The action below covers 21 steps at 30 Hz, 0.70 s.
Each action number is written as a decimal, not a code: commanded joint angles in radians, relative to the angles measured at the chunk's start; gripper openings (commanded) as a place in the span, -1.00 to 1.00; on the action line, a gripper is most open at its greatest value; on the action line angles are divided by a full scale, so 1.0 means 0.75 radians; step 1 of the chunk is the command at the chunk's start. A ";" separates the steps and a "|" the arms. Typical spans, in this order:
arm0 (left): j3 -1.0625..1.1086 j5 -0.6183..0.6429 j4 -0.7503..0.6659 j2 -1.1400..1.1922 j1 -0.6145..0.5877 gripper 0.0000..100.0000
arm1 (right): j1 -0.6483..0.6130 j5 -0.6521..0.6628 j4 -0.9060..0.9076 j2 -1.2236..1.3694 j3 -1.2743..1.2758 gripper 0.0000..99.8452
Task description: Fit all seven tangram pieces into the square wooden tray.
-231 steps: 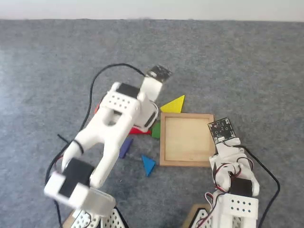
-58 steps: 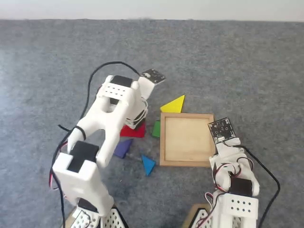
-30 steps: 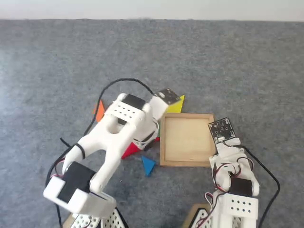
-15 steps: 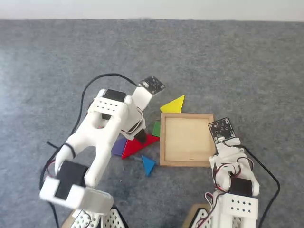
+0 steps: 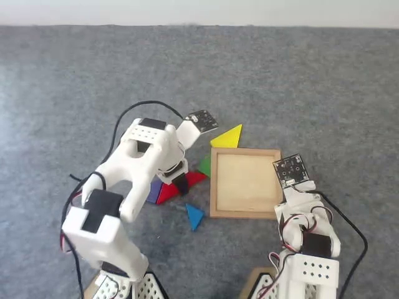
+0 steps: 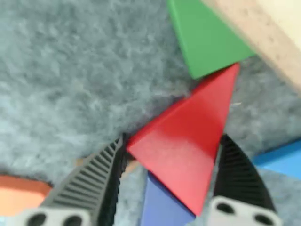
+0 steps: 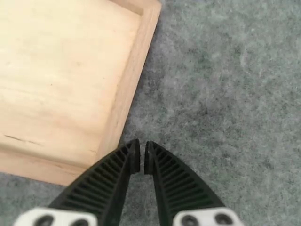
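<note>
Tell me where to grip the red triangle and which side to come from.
Come down from above: the red triangle is a thin slab, so only its side edges offer purchase. Pinch across its wide end, away from the tip beside the green piece, where the left gripper straddles it.

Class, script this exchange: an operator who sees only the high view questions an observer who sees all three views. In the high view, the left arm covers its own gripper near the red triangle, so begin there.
Operator: Is the left arm's gripper on the red triangle? The arm covers it.
Observer: Yes. The left gripper has a finger against each side of the red triangle.
Operator: Any piece hidden under that arm?
Observer: An orange piece lies on the carpet just outside one finger.
Operator: And the right gripper?
Observer: The right gripper is shut on nothing, over carpet just off the tray rim.
</note>
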 commanded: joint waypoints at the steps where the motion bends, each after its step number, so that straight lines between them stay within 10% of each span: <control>1: -0.079 -0.008 0.096 0.088 0.018 -0.57 | 0.001 -0.004 -0.026 -0.013 0.023 -0.92; 21: 0.111 0.158 0.266 -0.426 0.178 -0.77 | 0.001 -0.004 -0.026 -0.013 0.023 -0.92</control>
